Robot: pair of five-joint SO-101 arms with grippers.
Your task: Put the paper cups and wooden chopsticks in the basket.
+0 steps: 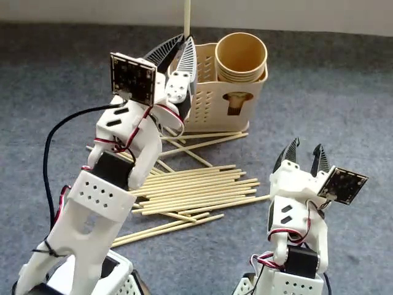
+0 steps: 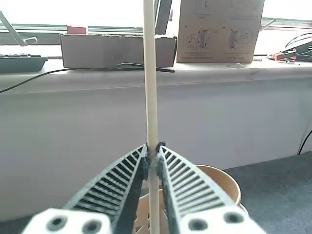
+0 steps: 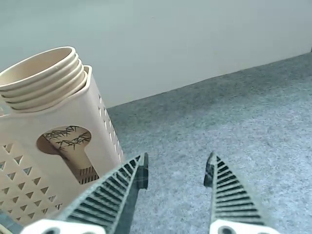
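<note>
- I see one basket (image 1: 212,104) on the carpet (image 1: 344,110), at 12 o'clock from the loose chopsticks (image 1: 196,187) in the high view.
- One nested stack of cups (image 1: 241,58) stands upright in the basket's 3 o'clock end. I count four rims in the right wrist view.
- The left gripper (image 1: 183,39) is over the basket's 9 o'clock end, its fingers clamped on one upright chopstick (image 1: 186,18). The stick's lower end is hidden, so I cannot tell whether it is inside the basket.
- The loose chopsticks lie overlapped on the carpet. There are well over a dozen, and I cannot get an exact count.
- The right gripper (image 1: 306,147) is at 3 o'clock from that pile, with its fingers apart and holding nothing.
</note>
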